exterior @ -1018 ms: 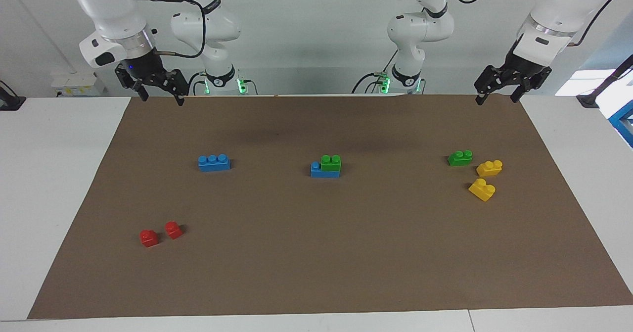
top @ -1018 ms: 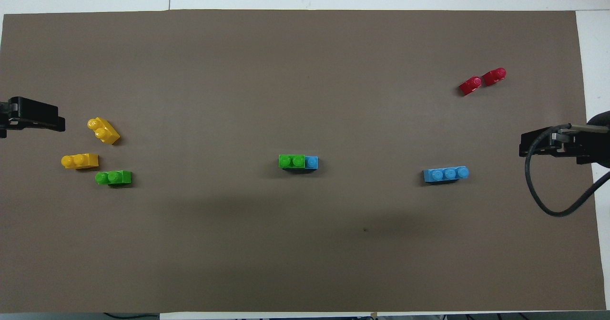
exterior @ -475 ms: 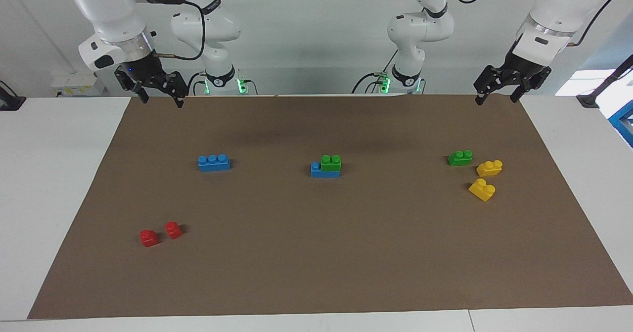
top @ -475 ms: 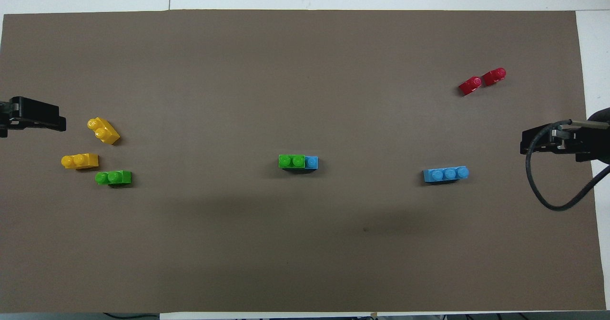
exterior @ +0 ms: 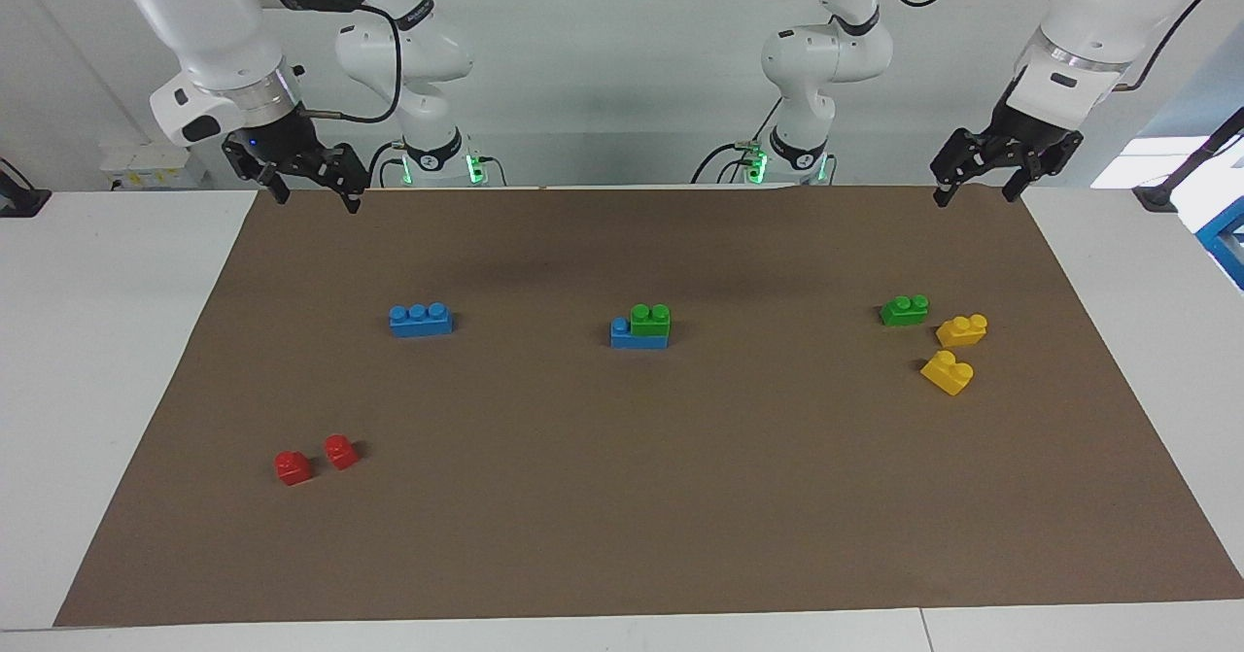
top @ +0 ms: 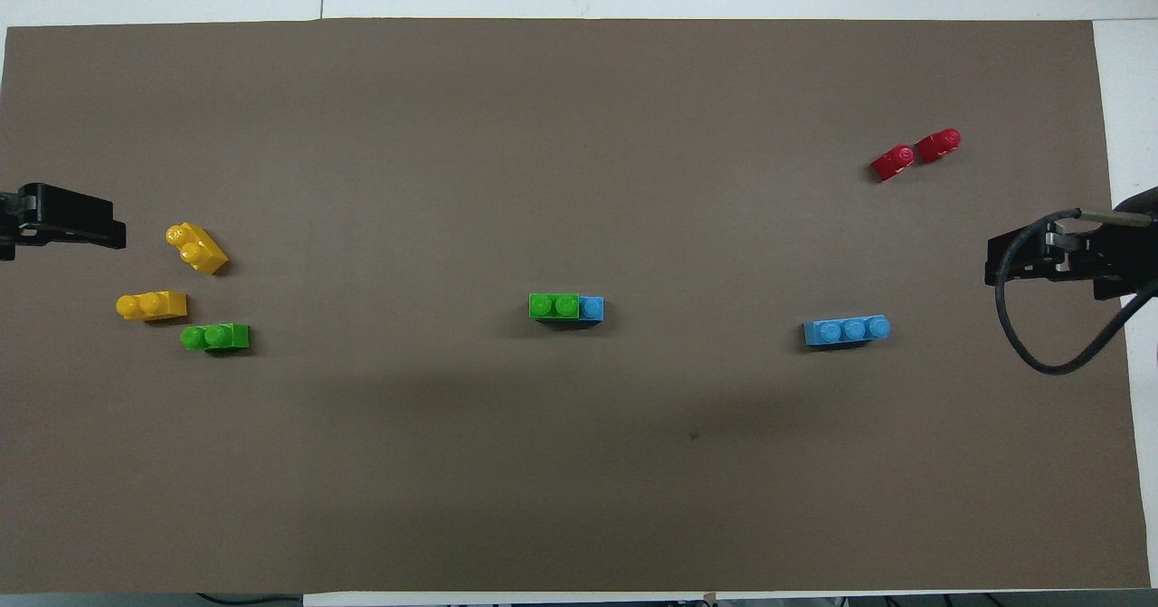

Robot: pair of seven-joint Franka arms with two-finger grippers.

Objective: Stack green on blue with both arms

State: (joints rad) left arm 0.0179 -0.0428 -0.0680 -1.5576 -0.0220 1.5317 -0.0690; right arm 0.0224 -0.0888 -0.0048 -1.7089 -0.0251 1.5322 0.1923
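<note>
A green two-stud brick (exterior: 649, 319) sits on a blue three-stud brick (exterior: 637, 339) at the mat's middle, leaving one blue stud bare; the pair also shows in the overhead view (top: 554, 306). A second green brick (exterior: 904, 310) lies loose toward the left arm's end. A second blue brick (exterior: 420, 320) lies bare toward the right arm's end. My left gripper (exterior: 977, 193) hangs open and empty over the mat's corner nearest its base. My right gripper (exterior: 317, 195) hangs open and empty over the corner at its own end.
Two yellow bricks (exterior: 962, 329) (exterior: 948, 372) lie beside the loose green one, slightly farther from the robots. Two red bricks (exterior: 293, 467) (exterior: 341, 452) lie toward the right arm's end, farther out than the bare blue brick. A brown mat (exterior: 622, 535) covers the white table.
The right gripper has barely moved. The left gripper and all bricks have stayed put.
</note>
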